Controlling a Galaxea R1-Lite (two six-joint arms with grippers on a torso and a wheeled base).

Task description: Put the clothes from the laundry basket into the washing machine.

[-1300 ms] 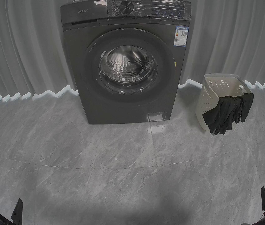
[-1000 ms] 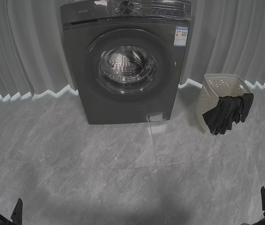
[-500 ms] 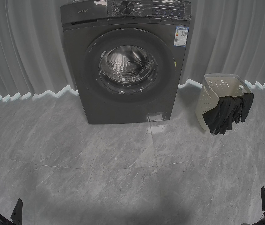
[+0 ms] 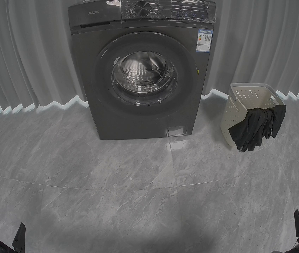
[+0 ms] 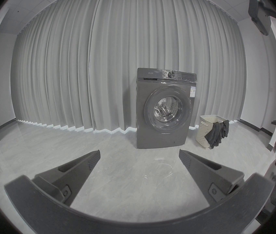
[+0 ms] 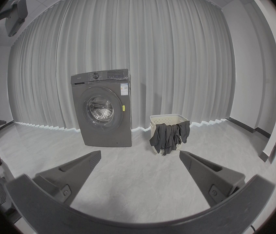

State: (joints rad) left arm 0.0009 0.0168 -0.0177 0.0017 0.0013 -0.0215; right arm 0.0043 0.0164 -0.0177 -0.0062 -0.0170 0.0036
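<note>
Fingers point(image 5: 76, 169) of L gripper point(image 5: 138, 153) are apart, nothing btwn them. R gripper point(image 6: 139, 153) same: fingers spread, holding nothing. Both sit low at near edge of head view, L at left corner, R at right, over grey tiled floor point(image 4: 139, 180), well apart from everything else. Farther on, centre: dark grey washing machine point(image 4: 139, 123), front-loader, round door shut. Just beside it on robot's right, on floor: white perforated laundry basket point(image 4: 232, 113). Black clothes point(image 4: 256, 125) draped over its front rim, hanging down the outside wall. Behind all: pale pleated curtain point(image 4: 26, 46), wall to wall.
</note>
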